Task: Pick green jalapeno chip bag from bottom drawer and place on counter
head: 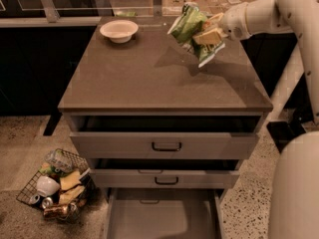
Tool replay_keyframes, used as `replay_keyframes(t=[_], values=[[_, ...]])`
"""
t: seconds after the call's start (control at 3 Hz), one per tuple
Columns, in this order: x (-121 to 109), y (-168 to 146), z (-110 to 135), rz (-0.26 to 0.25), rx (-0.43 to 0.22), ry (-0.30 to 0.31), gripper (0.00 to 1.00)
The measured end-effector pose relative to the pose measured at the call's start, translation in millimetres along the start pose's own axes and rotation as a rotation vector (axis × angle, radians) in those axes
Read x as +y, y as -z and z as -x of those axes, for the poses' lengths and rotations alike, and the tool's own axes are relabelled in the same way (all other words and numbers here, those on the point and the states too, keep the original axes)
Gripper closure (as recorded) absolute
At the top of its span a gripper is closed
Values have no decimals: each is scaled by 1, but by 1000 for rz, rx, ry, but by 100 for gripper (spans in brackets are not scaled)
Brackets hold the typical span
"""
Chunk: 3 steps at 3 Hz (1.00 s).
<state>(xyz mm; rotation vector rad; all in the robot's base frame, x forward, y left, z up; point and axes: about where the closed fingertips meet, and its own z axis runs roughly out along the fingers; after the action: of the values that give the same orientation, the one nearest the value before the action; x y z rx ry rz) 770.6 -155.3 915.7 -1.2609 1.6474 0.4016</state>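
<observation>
Jaws pinch the green jalapeno chip bag (191,26) above the grey-brown counter (129,73)

No legible text, brand, number or sign was present on any surface. The pale markings on the green jalapeno chip bag (188,24) could not be read. The gripper (208,35) was positioned above the rear right of the counter (149,78), clamped on that bag.

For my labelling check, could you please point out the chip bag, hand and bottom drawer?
green jalapeno chip bag (187,23), camera view, upper green face
hand (208,35), camera view, between fingertips, over the counter (144,71)
bottom drawer (159,220), camera view, bare floor
</observation>
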Motion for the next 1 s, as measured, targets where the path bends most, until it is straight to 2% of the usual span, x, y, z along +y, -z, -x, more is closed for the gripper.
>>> replay_keyframes(t=[0.33, 0.67, 1.0], values=[[3, -37, 19, 59, -16, 30, 100], [2, -41, 23, 62, -20, 34, 82], [4, -45, 23, 68, -21, 34, 59]])
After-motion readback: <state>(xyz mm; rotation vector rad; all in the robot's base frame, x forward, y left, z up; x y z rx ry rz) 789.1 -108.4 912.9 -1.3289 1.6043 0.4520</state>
